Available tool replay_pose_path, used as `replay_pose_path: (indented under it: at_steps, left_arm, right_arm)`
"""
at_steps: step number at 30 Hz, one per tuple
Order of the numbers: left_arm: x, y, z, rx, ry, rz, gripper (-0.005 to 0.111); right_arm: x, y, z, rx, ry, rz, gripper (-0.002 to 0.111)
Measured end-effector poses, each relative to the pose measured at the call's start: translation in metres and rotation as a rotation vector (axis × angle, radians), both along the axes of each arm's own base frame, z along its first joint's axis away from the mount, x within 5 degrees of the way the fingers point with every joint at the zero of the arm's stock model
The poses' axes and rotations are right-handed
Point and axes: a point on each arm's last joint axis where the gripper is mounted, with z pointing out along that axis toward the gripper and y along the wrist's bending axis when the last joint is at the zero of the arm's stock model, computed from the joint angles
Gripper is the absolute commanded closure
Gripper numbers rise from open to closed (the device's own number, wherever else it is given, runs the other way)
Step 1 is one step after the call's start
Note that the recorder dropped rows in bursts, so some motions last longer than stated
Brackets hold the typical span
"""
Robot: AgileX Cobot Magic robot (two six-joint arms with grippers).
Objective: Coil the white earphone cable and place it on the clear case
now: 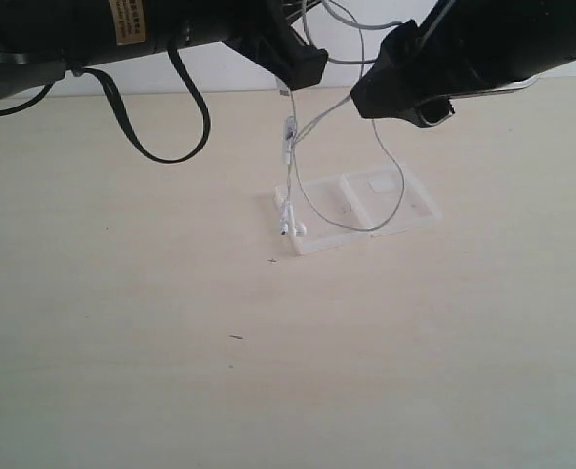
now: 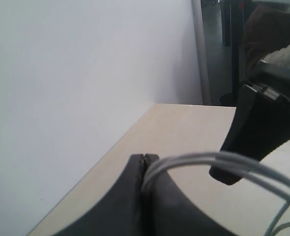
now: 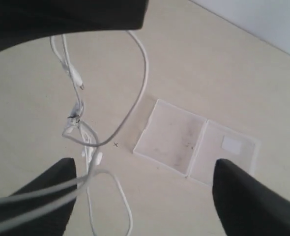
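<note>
L end effector [image 2: 144,158] is fully closed, pinching several strands of the white earphone cable [image 1: 290,147] above the table [image 1: 171,342]. From there the cable hangs down, w/ the earbuds [image 1: 290,227] at one edge of the clear case [image 1: 415,200] and a long loop reaching down onto the case. R end effector [image 3: 145,164] is raised beside the L one w/ jaws wide apart and nothing clamped, though cable strands lie across one finger [image 3: 56,177]. Case lies opened flat on the table, in the half toward the wall-side edge, approx. mid-width, w/ a white patch [image 3: 231,143] on one half.
</note>
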Motion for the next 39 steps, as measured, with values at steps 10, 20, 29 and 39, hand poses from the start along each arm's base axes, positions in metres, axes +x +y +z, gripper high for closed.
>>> replay_pose_path:
  at_steps: [10, 20, 29, 39]
  left_arm:
    - [0.0, 0.0, 0.0, 0.001, 0.001, 0.001, 0.107]
    - [0.0, 0.0, 0.0, -0.003, 0.006, 0.002, 0.107]
    - [0.0, 0.0, 0.0, -0.004, 0.007, 0.002, 0.107]
    - [0.0, 0.0, 0.0, -0.006, 0.009, 0.002, 0.107]
  right_arm:
    - [-0.013, -0.006, 0.006, -0.07, 0.086, 0.047, 0.014]
    - [-0.033, 0.0, 0.006, -0.109, 0.155, 0.323, 0.011]
    - [-0.05, -0.01, 0.034, -0.029, 0.01, 0.31, 0.011]
    - [-0.082, -0.024, -0.001, 0.048, 0.059, 0.288, 0.012]
